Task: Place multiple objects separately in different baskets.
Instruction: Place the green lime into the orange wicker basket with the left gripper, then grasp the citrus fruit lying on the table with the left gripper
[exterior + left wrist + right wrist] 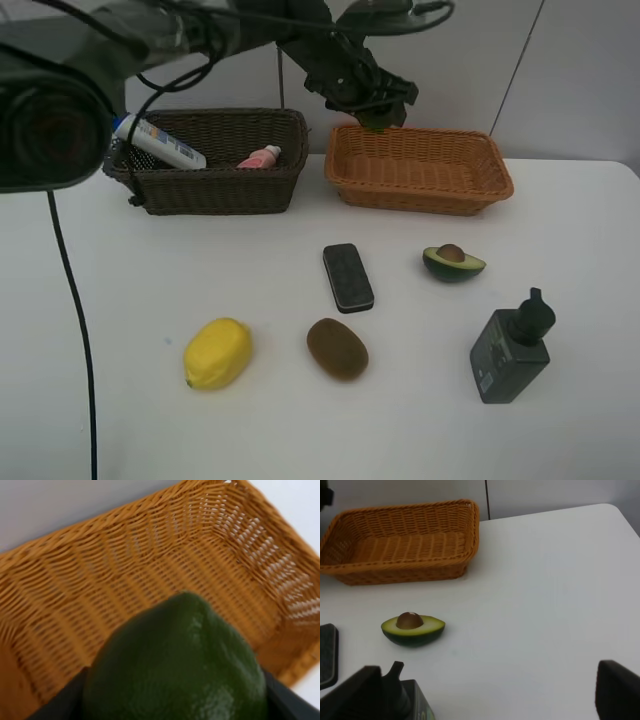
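White tabletop and a pale wall are framing the work area.

**Left claw.** The left claw (375, 112) is clamping the green fruit (175, 665), with a dark finger showing at each side of it in the wrist view. The fruit is hanging directly beneath the claw and above the tan basket (150, 565), over the end nearest the dark basket (220, 188). It is not touching the wicker.

**Handling (judgement).**
- The skin is looking smooth and glossy, so it is probably slippery.
- The body is looking firm and rounded, so a hold across the widest part is suiting it best.
- It is likely to roll once released, though the woven walls should be containing it.

**Beside the left claw.** The dark basket is holding the white bottle (160, 142) and the pink bottle (260, 157).

**Well apart from the left claw.** Toward the table's front, the black block (348, 277), the kiwi (337, 348) and the lemon (217, 352) are lying on the bare surface.

**Right claw.** The right claw (490, 695) is standing wide apart and gripping nothing.
- The pump bottle (405, 700) is standing just beside one finger (360, 695).
- The avocado half (412, 629) is lying ahead of the claw, pit upward.
- The tan basket is sitting beyond the avocado half.
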Robot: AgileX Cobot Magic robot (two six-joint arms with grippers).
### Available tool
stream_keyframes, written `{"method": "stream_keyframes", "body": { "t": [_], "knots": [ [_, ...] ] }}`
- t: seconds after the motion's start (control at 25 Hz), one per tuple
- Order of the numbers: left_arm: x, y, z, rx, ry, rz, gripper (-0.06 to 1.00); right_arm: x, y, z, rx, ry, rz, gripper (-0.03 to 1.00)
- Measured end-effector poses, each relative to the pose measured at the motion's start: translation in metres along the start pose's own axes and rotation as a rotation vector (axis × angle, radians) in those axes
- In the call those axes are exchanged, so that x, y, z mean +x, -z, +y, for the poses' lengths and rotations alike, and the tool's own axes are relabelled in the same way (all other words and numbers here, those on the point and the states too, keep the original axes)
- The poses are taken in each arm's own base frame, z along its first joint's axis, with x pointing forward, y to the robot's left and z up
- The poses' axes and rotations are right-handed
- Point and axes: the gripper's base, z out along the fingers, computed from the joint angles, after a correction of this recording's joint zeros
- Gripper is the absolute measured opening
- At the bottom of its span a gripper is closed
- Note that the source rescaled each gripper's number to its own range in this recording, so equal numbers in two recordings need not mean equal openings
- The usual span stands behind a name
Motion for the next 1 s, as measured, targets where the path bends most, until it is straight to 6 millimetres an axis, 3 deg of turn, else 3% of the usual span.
{"method": "stream_keyframes", "body": {
  "t": [0.12,0.24,0.4,0.56,0.84,1.0],
  "knots": [
    [0.005,-0.025,0.008,-0.025,-0.028,-0.027,0.59,0.000,0.000,0.000,0.000,0.000,0.000,1.00],
    [0.010,-0.038,0.013,-0.043,-0.041,-0.032,0.89,0.000,0.000,0.000,0.000,0.000,0.000,1.00],
    [0.011,-0.035,0.012,-0.036,-0.042,-0.002,0.99,0.000,0.000,0.000,0.000,0.000,0.000,1.00],
    [0.006,-0.012,0.004,-0.009,-0.031,0.091,1.00,0.000,0.000,0.000,0.000,0.000,0.000,1.00],
    [-0.009,0.062,-0.017,0.001,0.062,0.312,1.00,0.000,0.000,0.000,0.000,0.000,0.000,1.00],
    [-0.012,0.074,-0.023,0.013,0.118,0.313,1.00,0.000,0.000,0.000,0.000,0.000,0.000,1.00]
  ]
}}
